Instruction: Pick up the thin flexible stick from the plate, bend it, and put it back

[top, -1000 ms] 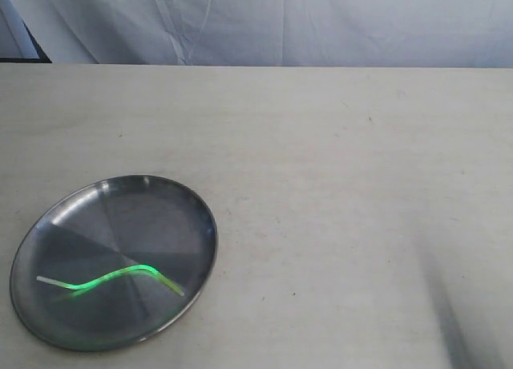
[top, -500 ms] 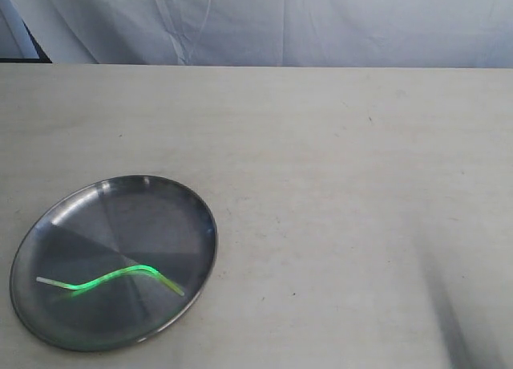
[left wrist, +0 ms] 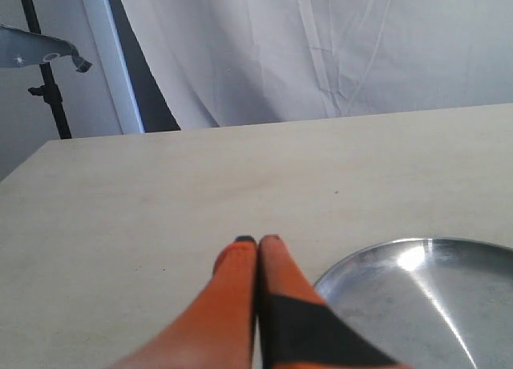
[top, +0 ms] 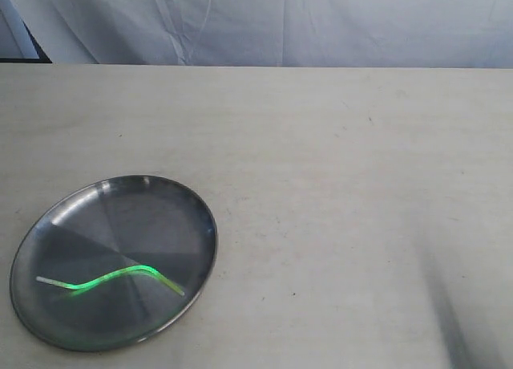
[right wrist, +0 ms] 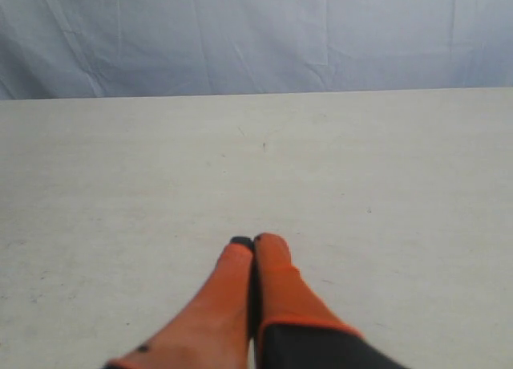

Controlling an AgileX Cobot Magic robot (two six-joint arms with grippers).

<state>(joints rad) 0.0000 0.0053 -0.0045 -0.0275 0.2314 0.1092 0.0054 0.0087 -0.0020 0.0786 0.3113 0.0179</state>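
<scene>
The round shiny steel plate (top: 112,261) lies at the front left of the table in the exterior view. On it rests the thin flexible stick (top: 108,278), wavy and glowing bright green, pale at its left end. Neither arm appears in the exterior view. The left wrist view shows my left gripper (left wrist: 257,240) shut, its orange fingers pressed together with nothing between them, above bare table beside the plate's rim (left wrist: 353,261). My right gripper (right wrist: 252,241) is likewise shut and empty over bare table, with plate and stick out of its view.
The pale table (top: 337,184) ends at a white cloth backdrop (top: 280,24). A dark stand with a grey bracket (left wrist: 44,52) rises beyond the table's corner in the left wrist view. A blurred grey shadow (top: 449,321) crosses the table at front right.
</scene>
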